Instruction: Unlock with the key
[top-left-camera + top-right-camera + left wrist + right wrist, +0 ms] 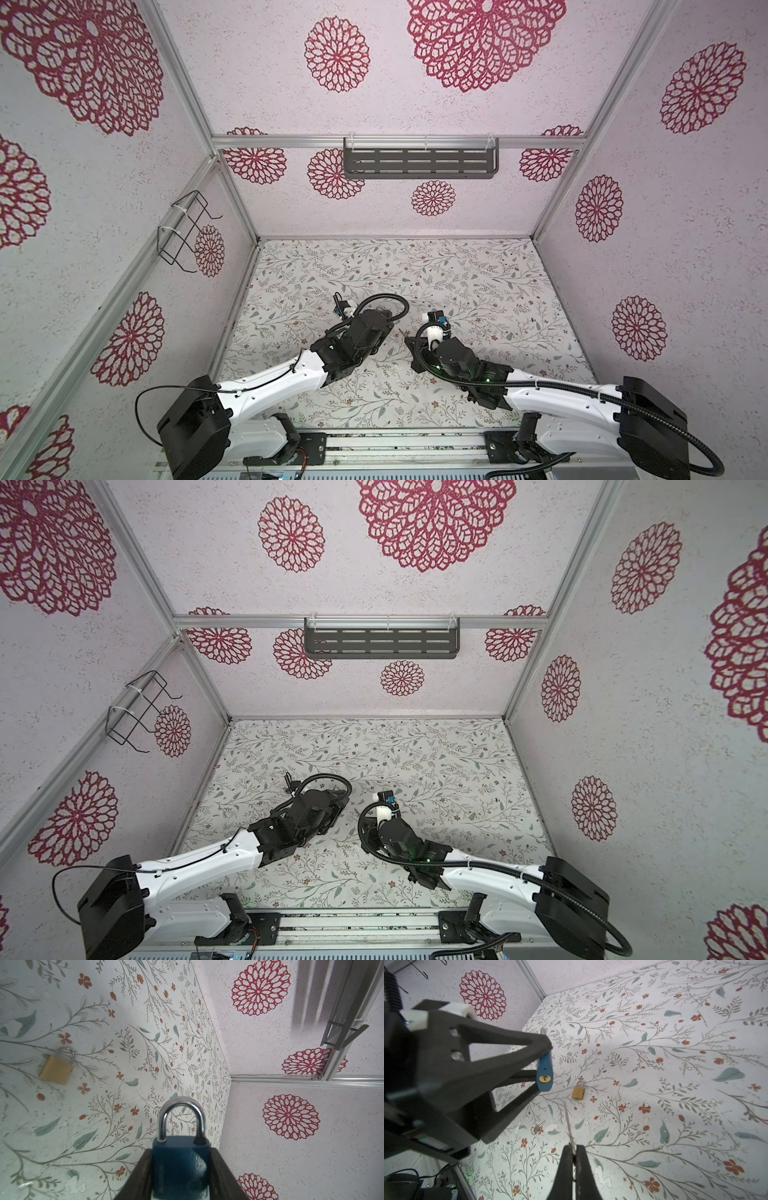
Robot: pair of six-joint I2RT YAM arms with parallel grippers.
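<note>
**Holding key and lock apart, keyhole facing the blade**

Pinching the key point(569, 1128) by its head, the right end effector point(574, 1150) has its fingers pressed together on the metal, so that the thin blade sticks straight out beyond the tips. The blade aims toward the blue padlock point(545, 1070); in the right wrist view its tip stops short of the lock and does not touch it.

That lock is clear of the desk point(478, 291), clamped by its narrow side edges between the two fingers of the left end effector point(180, 1153). Its steel shackle point(180, 1113) points away from the left wrist, with both legs sunk in the body. The brass keyhole point(544, 1078) on the underside is turned toward the right wrist camera.

Farther out, a brass padlock point(578, 1093) lies flat on the floral surface, shackle closed, well apart from both arms; a small spare key point(537, 1128) lies nearer the left arm, apart from the brass lock.

In both top views the two wrists face each other near the middle of the desk, close but not touching; a grey slotted shelf point(419, 162) hangs on the back wall; a black wire rack point(185, 232) hangs on the left wall.
</note>
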